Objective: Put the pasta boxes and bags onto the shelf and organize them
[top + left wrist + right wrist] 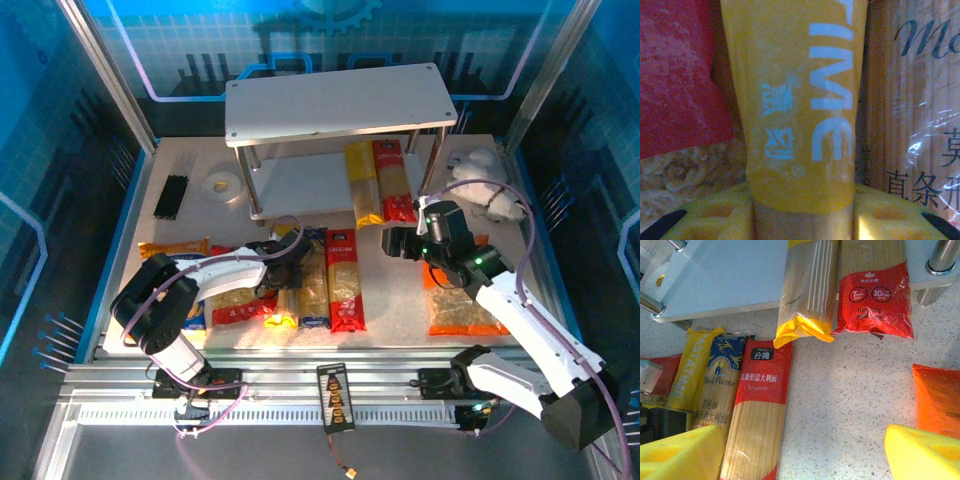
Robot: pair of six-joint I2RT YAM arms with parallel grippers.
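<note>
The left claw point(802, 222) is down on the yellow pack point(800, 100). The pack sits between its two fingers point(710, 215). Both fingers look like they touch the pack's sides, so I think the claw is grasping it. The claw sits across the pack's short way.

The yellow pack lies on the table point(397, 300), a bit left of the middle. Its long way runs from near to far. The blue pack point(910, 125) lies just beside it on the right. The red bag point(675, 75) lies just beside it on the left. They are packed tight, so lifting one may tug the others.

The shelf point(330, 100) is on the far side of the pack and a bit to the right. So the pack has to go up, then far and right. The low board point(300, 185) has a bare part on its left. The far yellow pack point(362, 185) and the far red pack point(393, 180) lie side by side on the right of that board. Their long way runs near to far too. So the yellow pack can likely keep its direction and go in beside them.

The left arm is the nearer one to this pack. It is bent low and reaches from the left toward the middle. Its wrist is tipped down over the pack.

The right claw point(805, 450) is released, with its fingers wide and nothing in it. It hangs over the table just in front of the shelf, near the orange bag point(940, 400).
</note>
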